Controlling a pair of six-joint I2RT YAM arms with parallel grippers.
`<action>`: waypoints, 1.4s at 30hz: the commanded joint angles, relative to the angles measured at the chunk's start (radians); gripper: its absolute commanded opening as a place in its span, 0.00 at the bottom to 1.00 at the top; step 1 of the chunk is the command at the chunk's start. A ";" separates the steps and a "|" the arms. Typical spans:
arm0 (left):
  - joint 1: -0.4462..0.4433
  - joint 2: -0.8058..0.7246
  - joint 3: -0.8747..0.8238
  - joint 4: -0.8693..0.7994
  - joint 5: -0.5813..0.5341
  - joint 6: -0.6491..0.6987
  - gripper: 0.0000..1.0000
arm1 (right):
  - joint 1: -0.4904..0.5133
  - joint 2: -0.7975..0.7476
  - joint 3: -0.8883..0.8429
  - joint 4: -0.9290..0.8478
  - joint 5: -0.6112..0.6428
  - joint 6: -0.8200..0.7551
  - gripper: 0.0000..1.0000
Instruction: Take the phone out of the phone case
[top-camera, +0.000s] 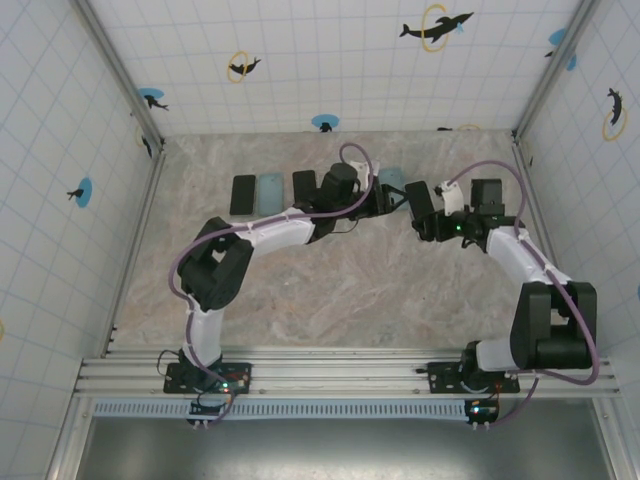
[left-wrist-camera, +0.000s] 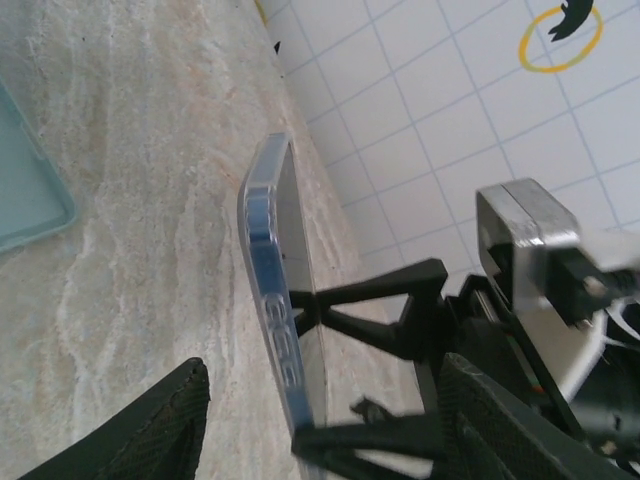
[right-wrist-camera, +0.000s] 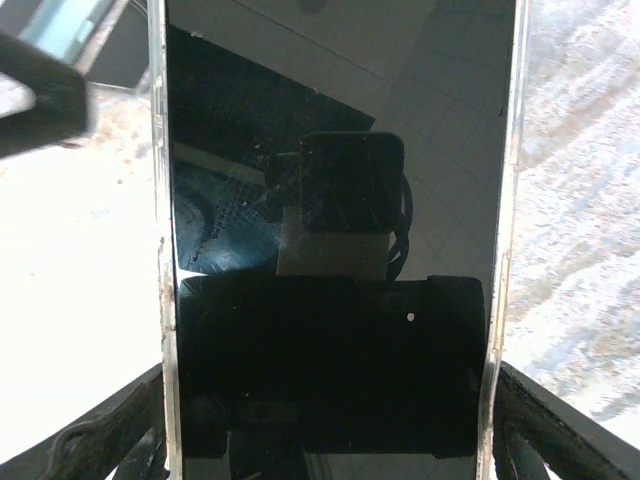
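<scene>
The phone (right-wrist-camera: 340, 200), inside its clear case (left-wrist-camera: 268, 300), hangs above the far right-centre of the table (top-camera: 330, 300), the case's long edges clamped by the right gripper (top-camera: 428, 212). The left gripper (top-camera: 388, 203) sits just left, jaws spread wide. Other phones (top-camera: 243, 194) lie farther left.

On the marbled stone bench (top-camera: 340, 300), back row from the left: black flat phone (top-camera: 242, 194), pale-blue soft case (top-camera: 270, 192), second black phone (top-camera: 303, 184), second pale-blue case (top-camera: 392, 177). The clear-cased black phone (top-camera: 418, 198) is just right of that.
</scene>
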 joint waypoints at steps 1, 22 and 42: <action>-0.003 0.034 0.044 0.022 -0.042 -0.019 0.59 | 0.023 -0.058 -0.020 0.088 -0.040 0.061 0.54; -0.031 0.083 0.116 -0.052 0.010 -0.041 0.21 | 0.117 -0.090 -0.029 0.135 0.004 0.155 0.52; 0.036 0.011 0.131 -0.012 0.035 -0.126 0.09 | 0.121 -0.215 -0.149 0.218 -0.049 0.199 0.93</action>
